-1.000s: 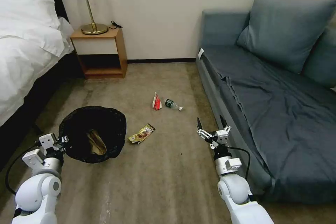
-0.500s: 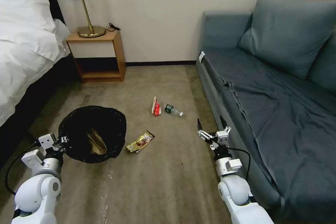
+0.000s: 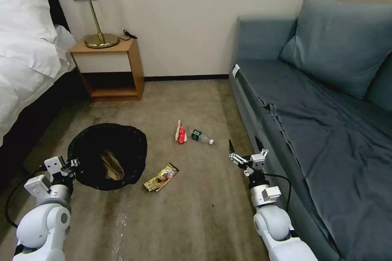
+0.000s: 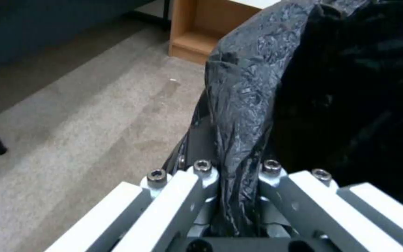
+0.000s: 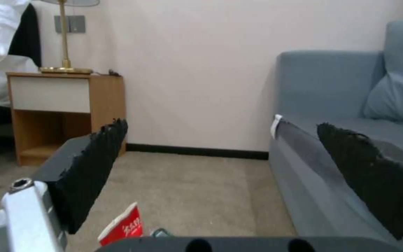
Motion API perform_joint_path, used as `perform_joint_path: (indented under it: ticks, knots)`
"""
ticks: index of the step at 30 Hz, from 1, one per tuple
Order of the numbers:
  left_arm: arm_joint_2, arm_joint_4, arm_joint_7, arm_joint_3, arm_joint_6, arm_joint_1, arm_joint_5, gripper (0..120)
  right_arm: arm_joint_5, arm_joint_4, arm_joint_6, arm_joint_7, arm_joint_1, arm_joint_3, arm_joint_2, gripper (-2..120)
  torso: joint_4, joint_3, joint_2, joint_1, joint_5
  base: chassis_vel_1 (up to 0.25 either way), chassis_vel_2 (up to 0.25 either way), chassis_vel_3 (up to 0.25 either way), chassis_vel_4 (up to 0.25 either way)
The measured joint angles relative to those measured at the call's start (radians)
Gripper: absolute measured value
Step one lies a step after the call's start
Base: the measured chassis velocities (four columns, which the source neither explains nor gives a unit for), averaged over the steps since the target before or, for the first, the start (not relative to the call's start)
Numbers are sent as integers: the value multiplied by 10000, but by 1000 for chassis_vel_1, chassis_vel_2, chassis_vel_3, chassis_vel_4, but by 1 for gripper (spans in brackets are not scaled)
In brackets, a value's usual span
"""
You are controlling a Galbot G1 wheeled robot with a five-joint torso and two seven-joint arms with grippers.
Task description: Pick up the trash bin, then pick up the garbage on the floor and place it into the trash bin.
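Clenched on the trash bin's (image 3: 107, 162) bag rim was the left gripper (image 3: 72, 166); the right gripper (image 3: 244, 151) was held spread wide at 3 o'clock, beside the sofa (image 3: 261, 130) edge.

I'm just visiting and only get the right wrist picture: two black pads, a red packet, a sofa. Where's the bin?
Observer: The trash bin is ahead on the robot's left, with the left gripper shut on its black-bagged rim.
Operator: Is anything in it?
Observer: Yes, a crumpled brown paper bag lies inside.
Operator: Any other litter that I can't see?
Observer: A gold-brown snack wrapper lies on the carpet just right of the bin.
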Motion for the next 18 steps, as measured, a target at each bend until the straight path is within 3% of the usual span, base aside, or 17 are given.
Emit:
perform_joint_path:
  ticks: [18]
  knots:
    - [19,-258,-20,-137,6,261,-64,3,34,-119,3,-46,83,-271,-35,100,-1,0,0,0,0,-111,106,108,-111]
